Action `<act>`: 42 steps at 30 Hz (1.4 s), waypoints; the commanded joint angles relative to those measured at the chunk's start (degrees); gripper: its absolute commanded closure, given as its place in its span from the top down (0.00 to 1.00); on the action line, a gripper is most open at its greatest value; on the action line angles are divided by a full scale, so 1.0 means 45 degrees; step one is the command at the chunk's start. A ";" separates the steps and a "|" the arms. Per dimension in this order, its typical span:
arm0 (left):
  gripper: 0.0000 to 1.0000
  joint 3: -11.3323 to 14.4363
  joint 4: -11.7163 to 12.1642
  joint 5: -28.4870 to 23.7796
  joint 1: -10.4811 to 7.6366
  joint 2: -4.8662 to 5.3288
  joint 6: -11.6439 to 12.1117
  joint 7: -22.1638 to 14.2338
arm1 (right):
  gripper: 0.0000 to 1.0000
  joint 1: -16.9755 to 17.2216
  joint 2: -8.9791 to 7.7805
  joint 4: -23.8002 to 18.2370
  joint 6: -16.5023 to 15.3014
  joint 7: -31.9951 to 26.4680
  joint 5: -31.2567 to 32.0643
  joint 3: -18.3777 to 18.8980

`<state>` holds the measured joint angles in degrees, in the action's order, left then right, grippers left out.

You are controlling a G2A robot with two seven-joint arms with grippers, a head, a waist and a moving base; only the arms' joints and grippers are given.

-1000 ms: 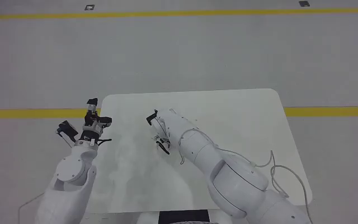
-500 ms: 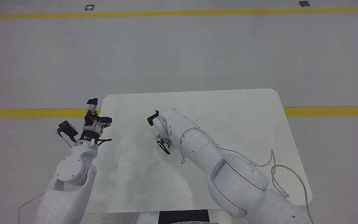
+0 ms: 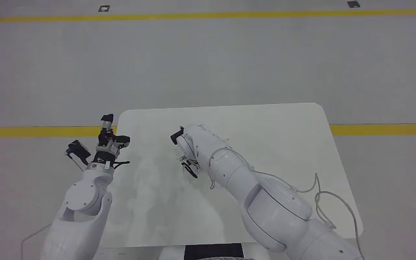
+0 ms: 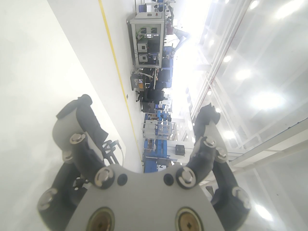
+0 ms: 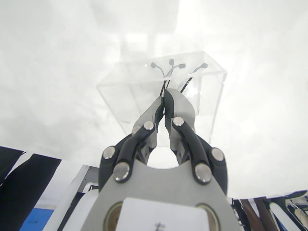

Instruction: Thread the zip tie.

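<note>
Right wrist view shows our right gripper (image 5: 164, 97) pinched shut on a zip tie (image 5: 171, 61) inside the clear box (image 5: 216, 92). Our arm has only nudged slightly; our left gripper (image 4: 146, 105) gapes empty, so we judge threading not begun.

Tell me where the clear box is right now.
In the right wrist view the clear box stands on the white table, just beyond the right gripper, whose tips are shut on the zip ties standing in it.
</note>
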<state>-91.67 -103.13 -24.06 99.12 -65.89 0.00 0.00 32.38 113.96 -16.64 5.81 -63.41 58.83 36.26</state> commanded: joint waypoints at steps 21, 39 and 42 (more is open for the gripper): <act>1.00 0.0000 0.0000 0.0000 0.0000 0.0000 0.0000 0.0000 | 0.00 -0.0320 -0.0494 -0.0929 -0.0919 -0.0276 -0.0858 0.1019; 1.00 0.0000 0.0000 0.0000 0.0000 0.0000 0.0000 0.0000 | 0.00 0.0162 -0.1266 -0.2373 -0.1441 -0.0675 -0.1332 0.1989; 1.00 0.0000 0.0000 0.0000 0.0000 0.0000 0.0000 0.0000 | 0.00 0.0336 -0.1352 -0.2555 -0.1307 -0.0700 -0.1113 0.1965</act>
<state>-91.67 -103.13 -24.06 99.12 -65.89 0.00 0.00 33.66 107.95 -27.88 -0.23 -66.58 53.56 45.18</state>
